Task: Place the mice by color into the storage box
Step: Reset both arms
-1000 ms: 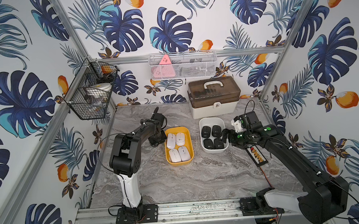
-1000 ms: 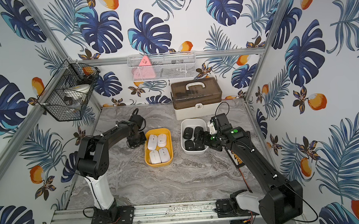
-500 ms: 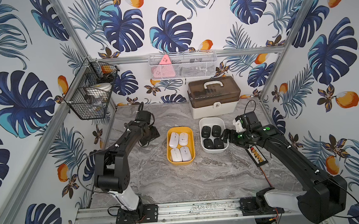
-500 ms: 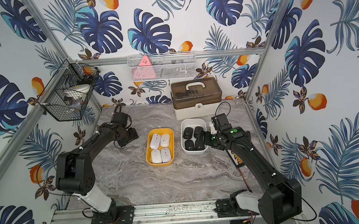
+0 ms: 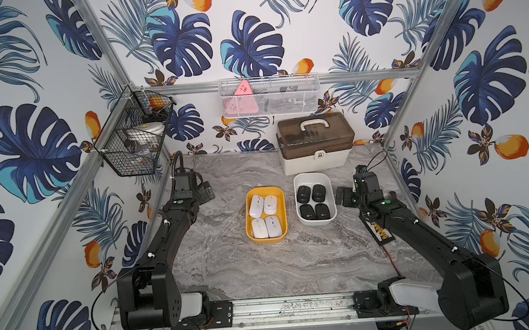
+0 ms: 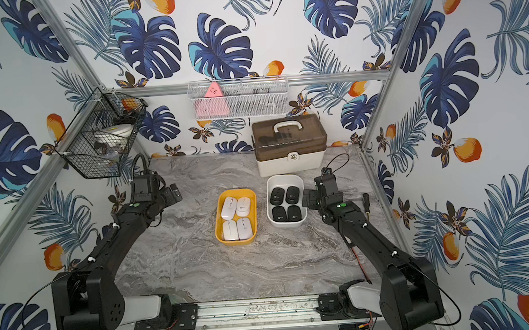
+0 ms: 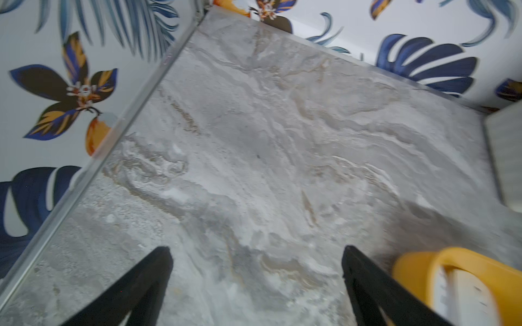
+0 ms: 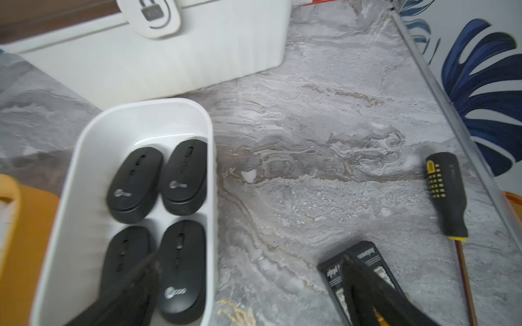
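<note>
White mice point(image 5: 256, 206) are lying in the yellow bin point(image 5: 267, 239) mid-frame, black mice point(image 5: 303, 194) in the white bin point(image 5: 312, 178) right of it; left gripper point(image 7: 254, 251) and right gripper point(image 8: 251, 258) are hanging spread, empty.

- Left arm point(image 5: 166, 239) and right arm point(image 5: 420, 228): matte black all over, boxy links with rounded joints.
- Shoulders point(image 5: 148, 295) are chunky black drums, and the left one has a little cluster of holes on its side.
- There's a short white shell point(image 5: 191, 304) at each base, bolted to black plates point(image 5: 221, 312).
- One small green light point(image 5: 180, 201) per wrist.
- Tiny white dots point(image 5: 150, 254) along the links.
- A thick black cable point(image 5: 178, 159) arches over my left wrist, a thin wire point(image 5: 374, 161) loops off the right one.
- The fingers point(image 7: 141, 288) on my left pincer point(image 7: 255, 248) are plain black wedges, tapering to a tip.
</note>
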